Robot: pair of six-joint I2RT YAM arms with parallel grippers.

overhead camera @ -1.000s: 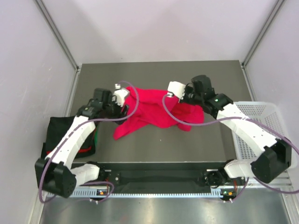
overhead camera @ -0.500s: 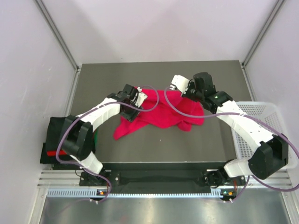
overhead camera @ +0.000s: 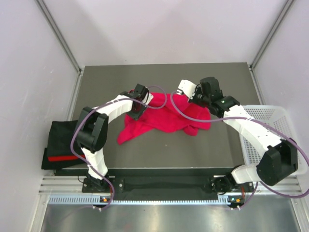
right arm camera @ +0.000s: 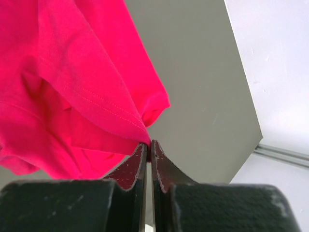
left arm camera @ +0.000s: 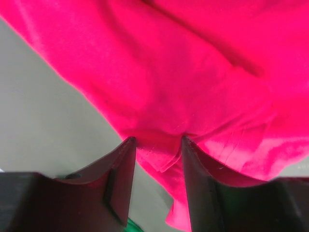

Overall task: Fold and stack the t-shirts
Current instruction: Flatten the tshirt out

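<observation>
The magenta-red t-shirt lies crumpled in the middle of the dark table. My left gripper is low over the shirt's left edge. In the left wrist view it is open, with a fold of the shirt between its fingers. My right gripper is at the shirt's far right corner. In the right wrist view it is shut on the shirt's hem. The folded pile, black with a red band showing, sits at the near left.
The white mesh basket stands at the table's right edge, beside my right arm. Pale walls enclose the table on the left, back and right. A sliver of green shows between my left fingers.
My left gripper has come down onto the shirt's left edge, and the shirt's upper left corner has dropped. My right gripper has shifted slightly towards the back, still holding the hem.
</observation>
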